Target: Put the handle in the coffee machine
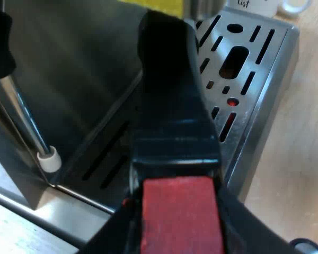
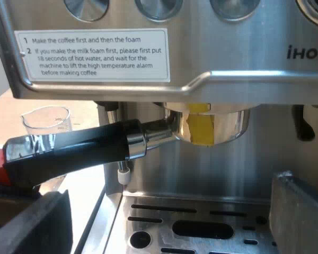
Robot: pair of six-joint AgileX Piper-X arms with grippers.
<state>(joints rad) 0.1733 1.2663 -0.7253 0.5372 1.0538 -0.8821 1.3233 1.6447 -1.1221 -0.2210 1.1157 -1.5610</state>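
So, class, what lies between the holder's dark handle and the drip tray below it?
In the right wrist view, the steam wand's white tip hangs there, just under the handle and above the drip tray; the rest of the gap is bare.

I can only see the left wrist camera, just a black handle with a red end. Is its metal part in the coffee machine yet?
Observer: Yes, the metal holder sits up under the front of the espresso machine.
Operator: Is anything near it?
Observer: A measuring glass stands beyond the handle.
Operator: What's the other gripper doing?
Observer: The right gripper is open, facing the machine above the drip tray, holding nothing.
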